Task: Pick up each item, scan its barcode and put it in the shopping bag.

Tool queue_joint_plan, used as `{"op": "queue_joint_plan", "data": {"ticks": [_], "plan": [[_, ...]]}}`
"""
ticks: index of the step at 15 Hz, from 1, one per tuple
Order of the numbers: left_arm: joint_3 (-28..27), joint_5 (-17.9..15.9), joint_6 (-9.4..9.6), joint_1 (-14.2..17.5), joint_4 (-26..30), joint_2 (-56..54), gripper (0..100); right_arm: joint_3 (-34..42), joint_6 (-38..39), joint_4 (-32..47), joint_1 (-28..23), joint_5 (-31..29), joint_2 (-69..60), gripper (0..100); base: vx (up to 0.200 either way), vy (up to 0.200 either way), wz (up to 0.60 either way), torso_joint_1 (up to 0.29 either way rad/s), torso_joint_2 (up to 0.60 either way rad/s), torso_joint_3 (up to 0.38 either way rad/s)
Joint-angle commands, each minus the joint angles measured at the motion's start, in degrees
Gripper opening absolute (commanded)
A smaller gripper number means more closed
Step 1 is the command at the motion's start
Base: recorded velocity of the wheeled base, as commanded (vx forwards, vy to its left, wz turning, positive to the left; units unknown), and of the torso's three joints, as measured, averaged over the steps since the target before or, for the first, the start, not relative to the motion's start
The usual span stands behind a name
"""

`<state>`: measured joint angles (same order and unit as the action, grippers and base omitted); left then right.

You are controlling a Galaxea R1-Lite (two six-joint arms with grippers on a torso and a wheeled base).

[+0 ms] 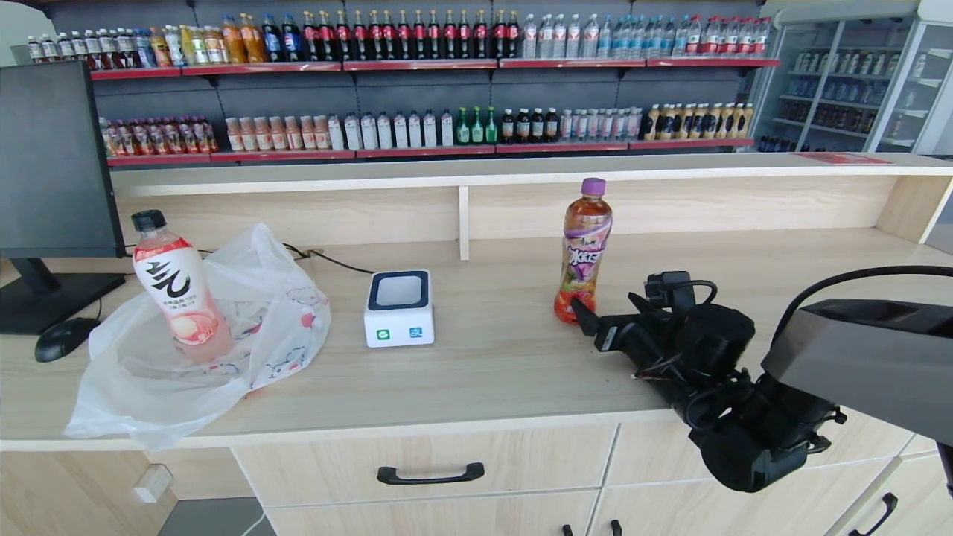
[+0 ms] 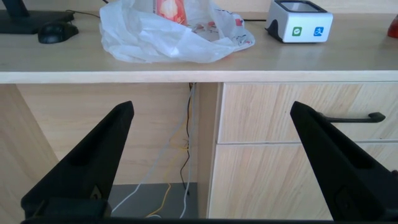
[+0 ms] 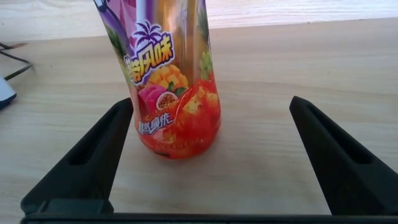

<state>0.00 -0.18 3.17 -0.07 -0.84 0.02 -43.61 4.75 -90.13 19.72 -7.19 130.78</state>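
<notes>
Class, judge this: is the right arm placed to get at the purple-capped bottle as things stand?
Likely yes: the right arm faces the bottle closely, its jaws open wider than the bottle, only bare counter between.

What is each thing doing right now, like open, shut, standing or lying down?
Shopping bag: open, slumped on the counter.
Pink bottle: upright, capped, in the shopping bag.
Orange bottle: upright, capped, not gripped.
Scanner: window facing up.
Drawer: shut.
Left gripper: open.
Right gripper: open, by orange bottle.
</notes>
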Motion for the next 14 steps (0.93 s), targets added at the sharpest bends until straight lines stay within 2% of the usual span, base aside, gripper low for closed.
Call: {"op": "queue_joint_plan", "data": {"ticks": [1, 6, 14], "plan": [[0.0, 0.0, -0.01, 0.0, 0.0, 0.0, 100, 0.5, 0.0, 0.1, -0.7, -0.1, -0.1, 100, 0.0, 0.0, 0.0, 0.0, 0.0, 0.0], [0.0, 0.0, -0.01, 0.0, 0.0, 0.0, 100, 1.2, 0.0, 0.1, -1.4, -0.3, -0.6, 100, 0.0, 0.0, 0.0, 0.0, 0.0, 0.0], [0.0, 0.0, 0.08, 0.0, 0.0, 0.0, 100, 1.0, 0.5, 0.1, -6.3, -0.3, -1.1, 100, 0.0, 0.0, 0.0, 0.0, 0.0, 0.0]]}}
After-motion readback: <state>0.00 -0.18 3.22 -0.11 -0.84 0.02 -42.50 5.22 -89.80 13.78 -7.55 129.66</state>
